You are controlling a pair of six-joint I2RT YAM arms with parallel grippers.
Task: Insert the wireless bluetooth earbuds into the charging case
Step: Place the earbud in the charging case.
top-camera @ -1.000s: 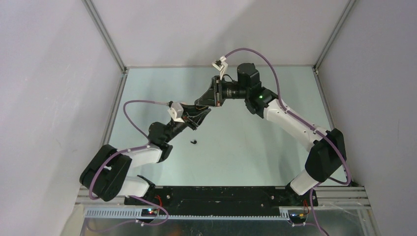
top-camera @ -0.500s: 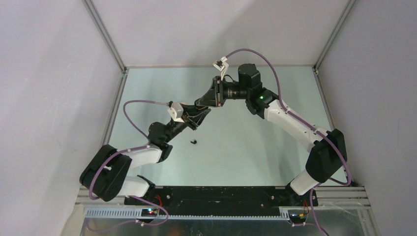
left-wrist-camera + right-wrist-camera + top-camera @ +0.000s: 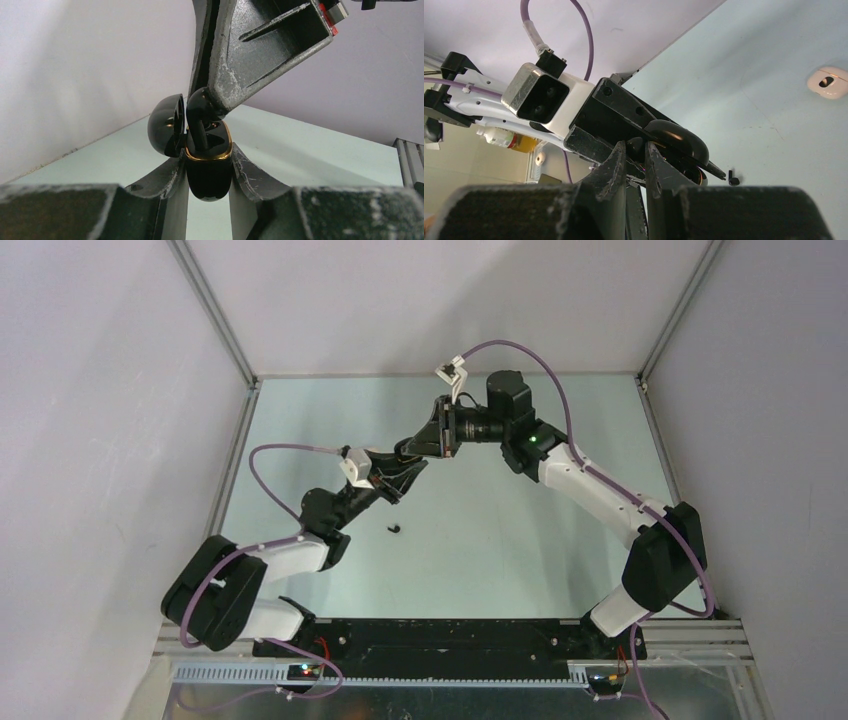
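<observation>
Gripping a black earbud (image 3: 199, 107) in the closed right gripper (image 3: 635, 150), its stem dipping into the open black charging case (image 3: 207, 175) with the gold rim. Clamping that case upright in the left gripper (image 3: 207, 162), above the desk (image 3: 500, 540), slightly toward its left edge. Leaving a second black earbud (image 3: 395, 529) lying toward the near edge, and a cream-white rounded object (image 3: 828, 82) lying well apart.

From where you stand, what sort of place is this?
Most likely a robot test cell in a lab: plain pale walls on aluminium posts box in a green table, with a left arm and a right arm, both trailing purple cables, bolted at its near edge.
</observation>
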